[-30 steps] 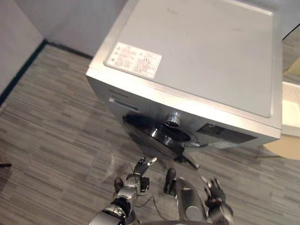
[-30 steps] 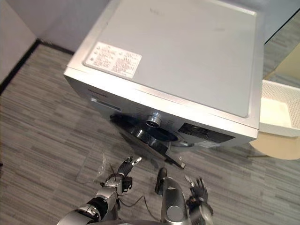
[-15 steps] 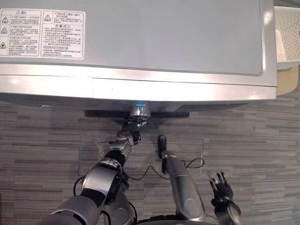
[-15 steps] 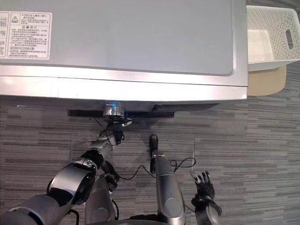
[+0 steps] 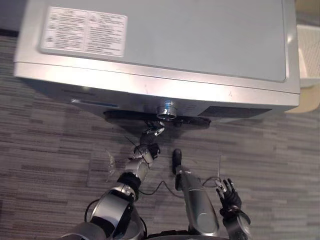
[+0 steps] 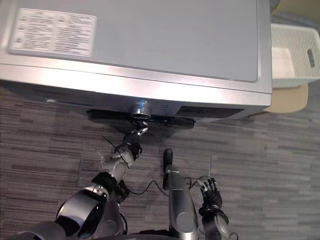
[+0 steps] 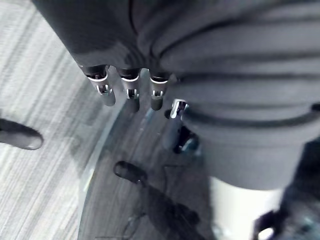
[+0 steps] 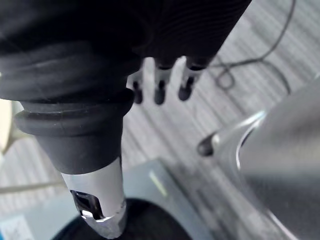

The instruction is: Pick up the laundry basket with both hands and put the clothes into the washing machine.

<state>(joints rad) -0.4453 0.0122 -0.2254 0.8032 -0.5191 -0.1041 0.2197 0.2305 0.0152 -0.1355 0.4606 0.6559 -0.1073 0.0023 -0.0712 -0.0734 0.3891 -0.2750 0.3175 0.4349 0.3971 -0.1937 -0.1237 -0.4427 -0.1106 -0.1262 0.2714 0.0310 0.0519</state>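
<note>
Well, the laundry basket (image 6: 302,50) sits at two o'clock beside the washing machine (image 6: 150,45), well apart from both hands: left hand (image 5: 148,147) loose-fingered below its knob (image 5: 166,110), right hand (image 5: 229,192) splayed at five o'clock

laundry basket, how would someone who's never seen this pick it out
Find the big silver washing machine. Just off its right side sits the laundry basket, over a tan rounded stand. Its white walls dotted with holes set it apart from the smooth grey machine.
</note>
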